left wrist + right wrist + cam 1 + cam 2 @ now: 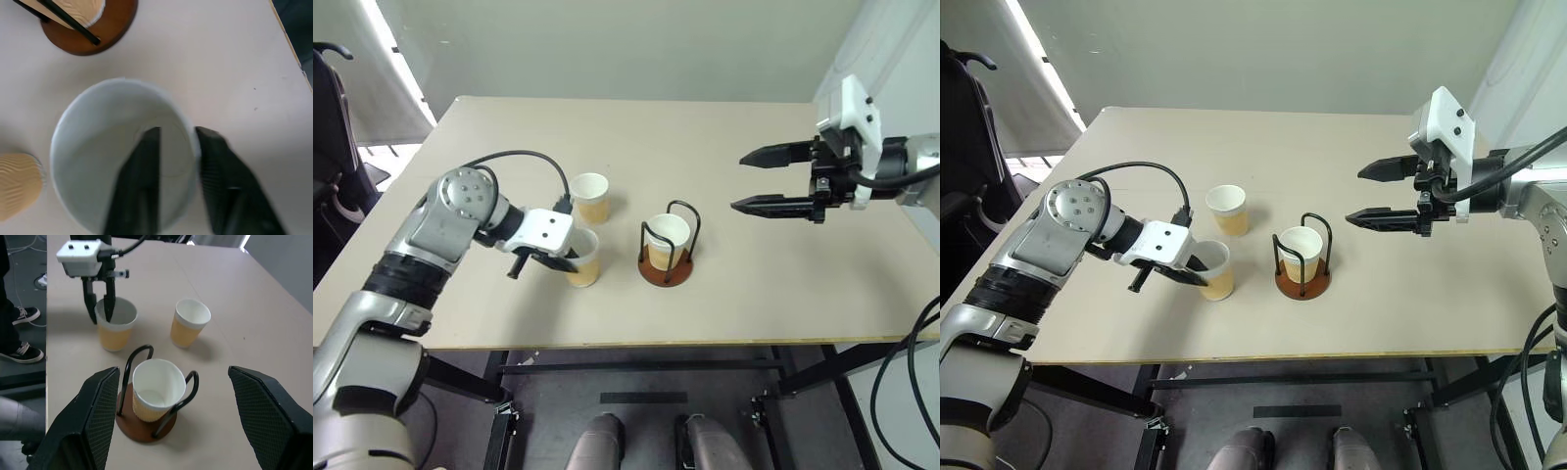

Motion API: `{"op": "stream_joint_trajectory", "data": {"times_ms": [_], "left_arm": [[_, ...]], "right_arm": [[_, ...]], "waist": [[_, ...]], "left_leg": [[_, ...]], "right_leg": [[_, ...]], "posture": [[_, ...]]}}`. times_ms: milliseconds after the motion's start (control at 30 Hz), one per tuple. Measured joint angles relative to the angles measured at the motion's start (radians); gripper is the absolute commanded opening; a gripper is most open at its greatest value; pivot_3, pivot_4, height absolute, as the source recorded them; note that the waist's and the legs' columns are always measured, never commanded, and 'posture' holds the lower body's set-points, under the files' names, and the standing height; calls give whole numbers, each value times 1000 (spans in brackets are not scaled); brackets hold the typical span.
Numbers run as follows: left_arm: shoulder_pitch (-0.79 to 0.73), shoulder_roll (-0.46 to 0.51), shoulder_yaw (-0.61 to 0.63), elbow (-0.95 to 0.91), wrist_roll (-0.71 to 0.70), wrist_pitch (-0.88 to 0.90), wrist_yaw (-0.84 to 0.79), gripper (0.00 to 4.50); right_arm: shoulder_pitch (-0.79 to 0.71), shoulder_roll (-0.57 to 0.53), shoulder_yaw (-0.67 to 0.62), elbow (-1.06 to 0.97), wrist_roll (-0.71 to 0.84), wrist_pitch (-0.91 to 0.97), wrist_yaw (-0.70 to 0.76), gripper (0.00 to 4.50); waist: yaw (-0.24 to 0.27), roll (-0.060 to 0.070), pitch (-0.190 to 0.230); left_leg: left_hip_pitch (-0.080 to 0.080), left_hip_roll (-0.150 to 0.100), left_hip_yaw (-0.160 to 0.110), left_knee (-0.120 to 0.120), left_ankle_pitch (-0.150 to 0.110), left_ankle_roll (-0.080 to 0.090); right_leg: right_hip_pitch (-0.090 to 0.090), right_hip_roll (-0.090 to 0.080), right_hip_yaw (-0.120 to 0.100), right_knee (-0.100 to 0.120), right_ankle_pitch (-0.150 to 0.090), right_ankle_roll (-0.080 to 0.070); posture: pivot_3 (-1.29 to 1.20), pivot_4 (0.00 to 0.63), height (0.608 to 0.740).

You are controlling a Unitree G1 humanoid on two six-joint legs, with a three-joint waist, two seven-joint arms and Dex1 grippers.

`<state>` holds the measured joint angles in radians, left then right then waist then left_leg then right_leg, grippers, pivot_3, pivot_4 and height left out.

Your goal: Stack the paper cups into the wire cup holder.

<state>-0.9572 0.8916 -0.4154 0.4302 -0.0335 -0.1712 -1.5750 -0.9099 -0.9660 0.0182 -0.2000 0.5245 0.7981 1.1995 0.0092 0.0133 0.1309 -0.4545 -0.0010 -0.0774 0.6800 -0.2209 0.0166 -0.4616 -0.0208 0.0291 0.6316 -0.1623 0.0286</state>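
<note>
A pale beige worktop (724, 147) stands before a plain light wall, with dark floor showing below its front edge. The left arm reaches in from the near left corner, its elbow bent and forearm angled across the worktop toward the middle, the wrist tipped downward. Its left tool (570, 259) is closing on the rim of one paper cup (586, 266), with one black finger inside the cup and the other outside against the wall, as the left wrist view shows. That cup stands upright on the worktop, just left of the wire cup holder (668, 266). The right arm comes in from the right side and is held up above the worktop, roughly level and pointing toward the middle; the right tool (754, 180) is wide open and holds nothing, well apart from the holder. A second paper cup (667, 235) sits upright inside the holder, between its black wire loops on the reddish-brown base. A third paper cup (591, 197) stands upright just behind the one being gripped, close but apart from it.
</note>
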Motion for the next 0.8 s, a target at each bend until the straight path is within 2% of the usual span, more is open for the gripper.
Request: {"op": "stream_joint_trajectory", "data": {"times_ms": [233, 467, 600, 800], "left_arm": [[-49, 1, 9, 22, -33, 44, -5, 10], [-79, 64, -25, -10, -147, 134, -7, 10], [-158, 66, -31, 0, -216, 186, -8, 10], [-286, -17, -12, 106, -273, 232, -9, 10]], "right_arm": [[2, -29, 4, 25, -18, -29, 36, 3579], [42, -60, 44, 79, -78, -120, 96, 3579], [44, -62, 55, 115, -89, -166, 157, 3579], [42, -53, 73, 114, -88, -163, 181, 3579]], "waist": [[-1, 0, 0], [1, 0, 0], [1, 0, 0], [2, 0, 0]], "left_leg": [[0, 0, 0, 0, 0, 0], [0, 0, 0, 0, 0, 0], [0, 0, 0, 1, 0, 1], [0, 0, 0, 1, -1, 1]], "right_leg": [[0, 0, 0, 0, 1, 1], [0, 0, 0, -1, 1, 1], [1, 0, 0, -1, 1, 1], [1, 0, 0, -2, 1, 1]], "posture": [[0, 150, 740], [0, 150, 740], [0, 150, 740], [0, 150, 740]]}}
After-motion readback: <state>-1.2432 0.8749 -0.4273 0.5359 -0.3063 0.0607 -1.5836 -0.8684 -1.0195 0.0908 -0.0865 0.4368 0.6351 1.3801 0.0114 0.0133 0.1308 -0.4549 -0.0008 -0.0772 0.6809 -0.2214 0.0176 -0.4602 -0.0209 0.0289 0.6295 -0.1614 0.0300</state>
